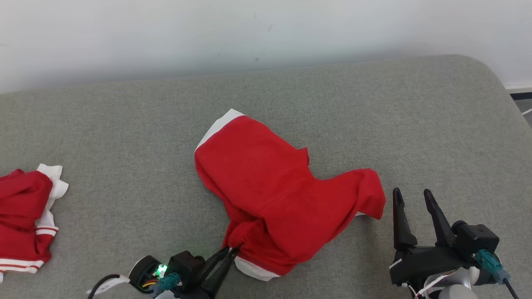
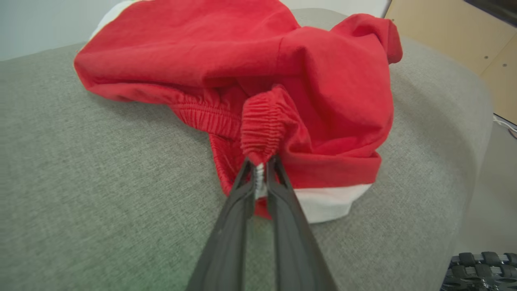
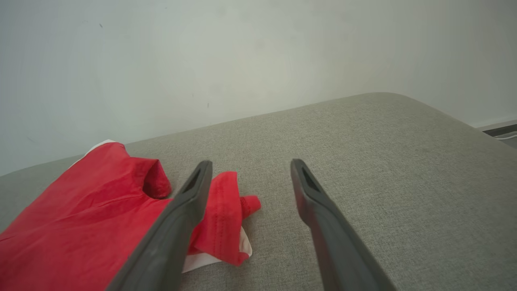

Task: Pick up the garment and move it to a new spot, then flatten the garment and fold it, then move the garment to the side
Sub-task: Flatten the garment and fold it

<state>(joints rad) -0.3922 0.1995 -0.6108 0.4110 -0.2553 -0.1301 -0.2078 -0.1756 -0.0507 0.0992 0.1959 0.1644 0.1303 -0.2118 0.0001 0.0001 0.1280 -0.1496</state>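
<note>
On a grey padded worktop [image 1: 124, 124], a crumpled pair of red shorts [image 1: 270, 187] with white trim lies near the front edge, between the robot's two arms. The left claw [image 1: 230, 250] is clenched on a small gathered tuck of the elastic waistband [image 2: 262, 125], its dark tips pressed almost together around the cloth. The right claw [image 1: 412, 193] stands released and empty, just beside the shorts' right leg hem [image 3: 226, 210] and touching nothing. A second red-and-white garment [image 1: 23, 216] sits well apart at the left edge.

The pickup looks to be already under way. The bite is thin and sits at the very fingertips, so stretchy elastic could slide free as the weight comes on. Lifted from that single point, the shorts would likely hang bunched and twisted, making flattening harder. A low carry could also drag cloth across the rough fabric or into the other garment.
</note>
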